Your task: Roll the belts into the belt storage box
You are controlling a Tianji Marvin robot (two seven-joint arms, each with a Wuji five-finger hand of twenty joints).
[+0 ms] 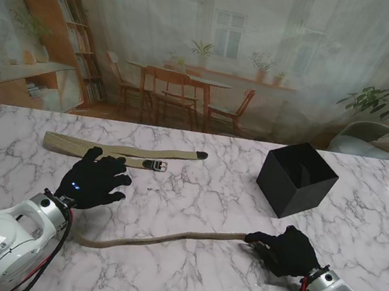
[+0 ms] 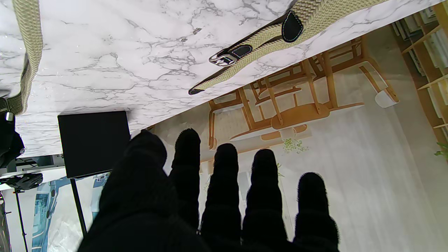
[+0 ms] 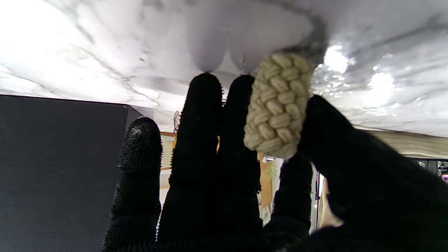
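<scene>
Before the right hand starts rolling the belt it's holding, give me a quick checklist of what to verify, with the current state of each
1. Right hand pinches the end of the near beige woven belt: ok; the wrist view shows the weave between thumb and fingers.
2. Belt lies stretched out, not yet rolled: ok.
3. Black square storage box open and upright beside the right hand: ok.
4. Left hand open, holding nothing: ok.
5. Second beige belt with metal buckle apart from the first: ok.
6. Box empty inside: cannot tell.

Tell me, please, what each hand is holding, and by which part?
The right hand pinches one end of the nearer beige woven belt. The left hand holds nothing, fingers spread.
</scene>
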